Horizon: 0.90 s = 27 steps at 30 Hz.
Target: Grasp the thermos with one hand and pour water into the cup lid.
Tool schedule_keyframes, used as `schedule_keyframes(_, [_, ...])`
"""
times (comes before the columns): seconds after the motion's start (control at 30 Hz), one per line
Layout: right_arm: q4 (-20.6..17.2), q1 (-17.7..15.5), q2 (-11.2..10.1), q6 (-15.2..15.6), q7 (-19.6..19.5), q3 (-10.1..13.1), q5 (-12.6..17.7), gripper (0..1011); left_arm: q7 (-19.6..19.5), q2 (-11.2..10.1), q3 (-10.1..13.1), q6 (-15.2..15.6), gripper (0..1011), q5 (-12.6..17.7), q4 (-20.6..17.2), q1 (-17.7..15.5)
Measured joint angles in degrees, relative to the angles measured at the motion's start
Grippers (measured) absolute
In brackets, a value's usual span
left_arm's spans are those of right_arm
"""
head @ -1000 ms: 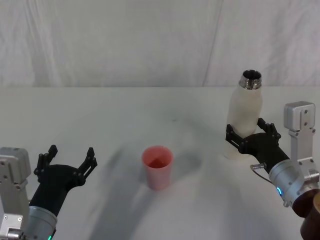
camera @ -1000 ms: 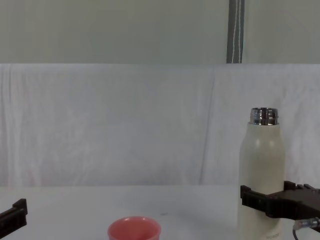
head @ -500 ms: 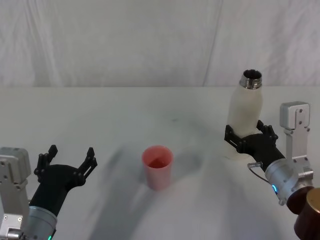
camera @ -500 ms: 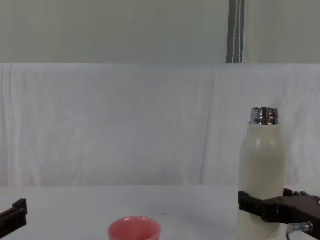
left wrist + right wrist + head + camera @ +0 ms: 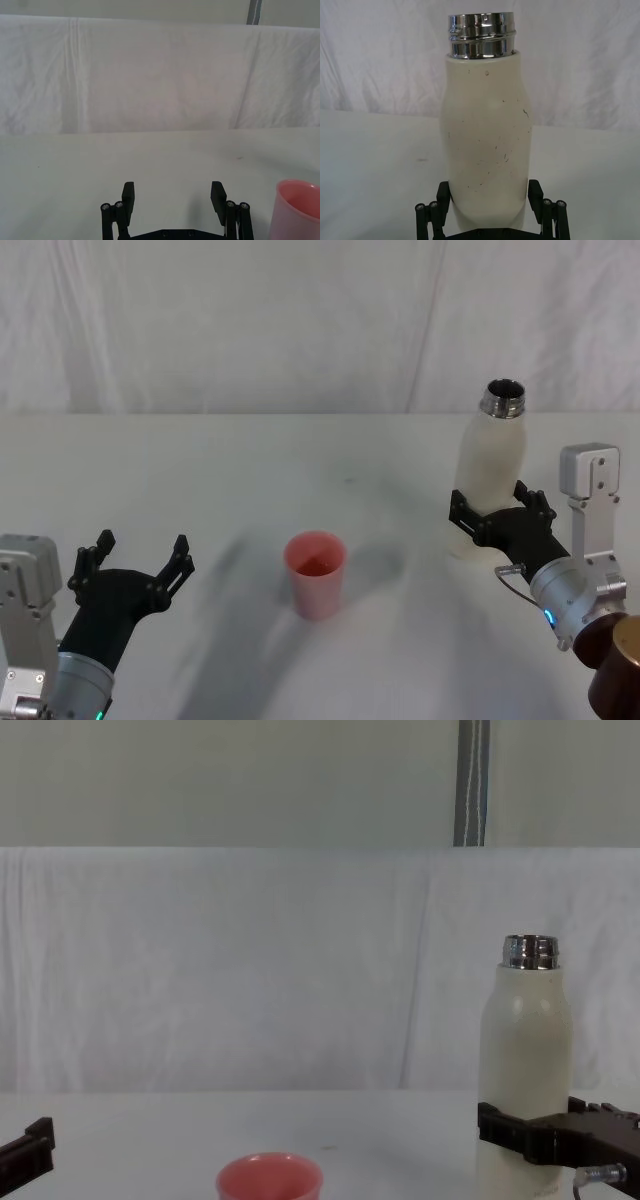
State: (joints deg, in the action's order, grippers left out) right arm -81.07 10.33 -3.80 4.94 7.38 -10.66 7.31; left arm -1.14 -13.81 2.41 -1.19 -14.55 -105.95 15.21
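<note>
The cream-white thermos (image 5: 490,480) stands upright on the table at the right, its steel neck uncapped. My right gripper (image 5: 492,508) is open and straddles its lower body, one jaw close against each side (image 5: 489,192). The chest view has the thermos (image 5: 525,1070) with the black jaws low across it. The pink cup lid (image 5: 316,573) stands upright at the table's middle, left of the thermos and apart from it. My left gripper (image 5: 140,555) rests open and empty at the front left, the cup lid (image 5: 297,210) off to one side of it. The water is out of view.
A white cloth hangs as a backdrop behind the table. A brown round part (image 5: 620,680) of my right arm sits at the lower right corner. Bare tabletop lies between the cup lid and the thermos.
My right gripper sank slightly lower around the thermos a second ago and has held still since. The thermos, the cup lid and my left gripper have not moved.
</note>
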Motion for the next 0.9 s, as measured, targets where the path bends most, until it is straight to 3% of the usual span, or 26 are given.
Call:
schedule_keyframes(0.2, [-0.07,-0.03,-0.03,0.00,0.02,-0.01,-0.02,946,0.00,0.00,0.00,0.00,1001,0.00,0.00,0.00])
schedule_keyframes(0.9, [-0.17,-0.08,-0.09,0.00,0.08,-0.01,-0.06,944,0.00,0.00,0.00,0.00,1001,0.00,0.00,0.00])
